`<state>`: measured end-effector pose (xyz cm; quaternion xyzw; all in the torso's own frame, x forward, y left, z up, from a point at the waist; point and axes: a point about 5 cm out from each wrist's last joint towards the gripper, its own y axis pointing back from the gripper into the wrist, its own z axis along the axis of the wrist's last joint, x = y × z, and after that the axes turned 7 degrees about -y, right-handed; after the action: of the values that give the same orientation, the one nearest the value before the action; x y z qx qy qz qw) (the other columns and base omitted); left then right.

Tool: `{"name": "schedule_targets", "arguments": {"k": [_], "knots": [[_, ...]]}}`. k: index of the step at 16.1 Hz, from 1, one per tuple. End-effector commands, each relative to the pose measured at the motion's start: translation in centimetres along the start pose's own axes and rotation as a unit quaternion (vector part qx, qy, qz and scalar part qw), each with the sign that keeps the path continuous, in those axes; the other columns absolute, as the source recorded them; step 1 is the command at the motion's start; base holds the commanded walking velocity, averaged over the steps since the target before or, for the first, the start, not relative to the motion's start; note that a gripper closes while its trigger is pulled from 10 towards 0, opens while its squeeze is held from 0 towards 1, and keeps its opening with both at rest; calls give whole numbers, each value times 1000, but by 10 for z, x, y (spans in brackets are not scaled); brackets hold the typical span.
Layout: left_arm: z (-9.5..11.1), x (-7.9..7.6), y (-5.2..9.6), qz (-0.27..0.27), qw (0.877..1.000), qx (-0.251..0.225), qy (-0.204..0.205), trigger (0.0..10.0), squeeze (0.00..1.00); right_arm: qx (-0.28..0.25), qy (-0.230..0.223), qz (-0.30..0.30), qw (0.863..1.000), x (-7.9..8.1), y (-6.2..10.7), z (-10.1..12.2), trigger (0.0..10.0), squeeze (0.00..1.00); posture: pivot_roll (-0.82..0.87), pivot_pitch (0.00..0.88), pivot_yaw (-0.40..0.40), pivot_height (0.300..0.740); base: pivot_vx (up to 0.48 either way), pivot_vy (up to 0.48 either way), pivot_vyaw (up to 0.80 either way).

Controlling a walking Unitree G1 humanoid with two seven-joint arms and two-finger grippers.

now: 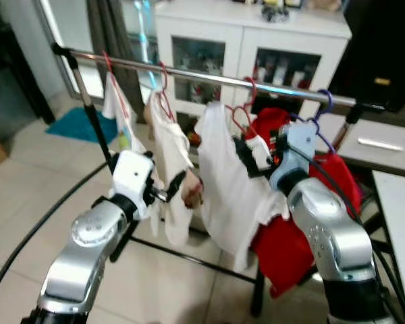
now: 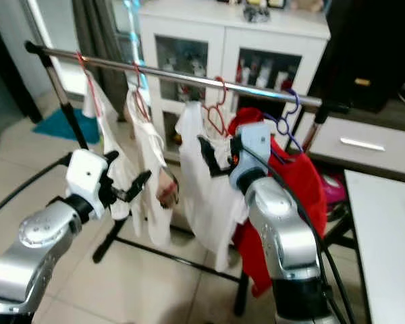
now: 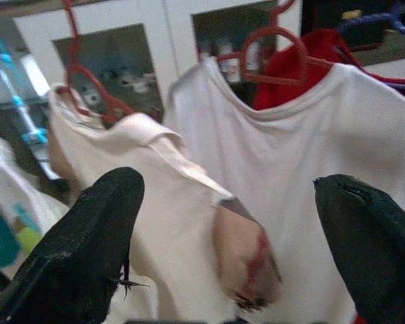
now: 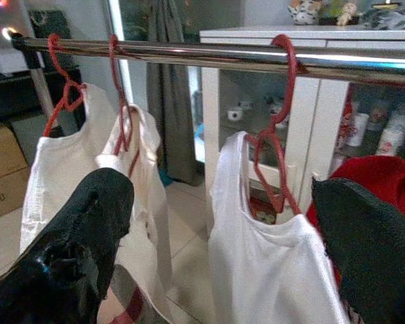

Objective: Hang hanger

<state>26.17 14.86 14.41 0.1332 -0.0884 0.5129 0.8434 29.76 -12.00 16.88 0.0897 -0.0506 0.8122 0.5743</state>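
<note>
A silver rail [image 1: 209, 76] of a clothes rack carries three red hangers [image 4: 280, 142] with white garments. The middle white shirt [image 1: 172, 155] and the larger white shirt [image 1: 223, 182] hang side by side. At the right end, a red garment [image 1: 290, 229] hangs on a purple hanger [image 1: 322, 111]. My left gripper [image 1: 177, 183] is open, just in front of the middle shirt's sleeve, holding nothing. My right gripper [image 1: 252, 158] is open too, close to the larger white shirt's red hanger [image 1: 241, 115], below the rail. Both wrist views show the fingers [image 3: 88, 250] wide apart.
A white cabinet [image 1: 256, 40] with glass doors stands behind the rack. A white table [image 1: 398, 209] is at the right. The rack's black base bar [image 1: 189, 253] and a black cable [image 1: 40, 223] cross the tiled floor. A teal mat [image 1: 81, 125] lies far left.
</note>
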Motion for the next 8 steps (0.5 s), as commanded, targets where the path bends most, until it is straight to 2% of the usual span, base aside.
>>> {"name": "schedule_targets", "arguments": {"k": [1,3,5,8], "knots": [[3,-1,-1,-11,1000,-9,2,10000,0,10,-18,-2,1000,-5,-10,3,10000,0,-28,0,-20,740,0,0,0],[4,-1,-1,-15,1000,-11,-1,10000,0,22,-23,8,999,-5,-18,3,10000,0,-28,0,-19,740,0,0,0],[6,-1,-1,-30,999,-14,-2,10000,0,51,2,28,998,-6,-34,1,10000,0,-28,0,-16,740,0,0,0],[12,3,0,-46,998,-30,-7,10000,0,72,29,5,997,-17,-54,3,10000,0,-21,0,-20,740,0,0,0]]}}
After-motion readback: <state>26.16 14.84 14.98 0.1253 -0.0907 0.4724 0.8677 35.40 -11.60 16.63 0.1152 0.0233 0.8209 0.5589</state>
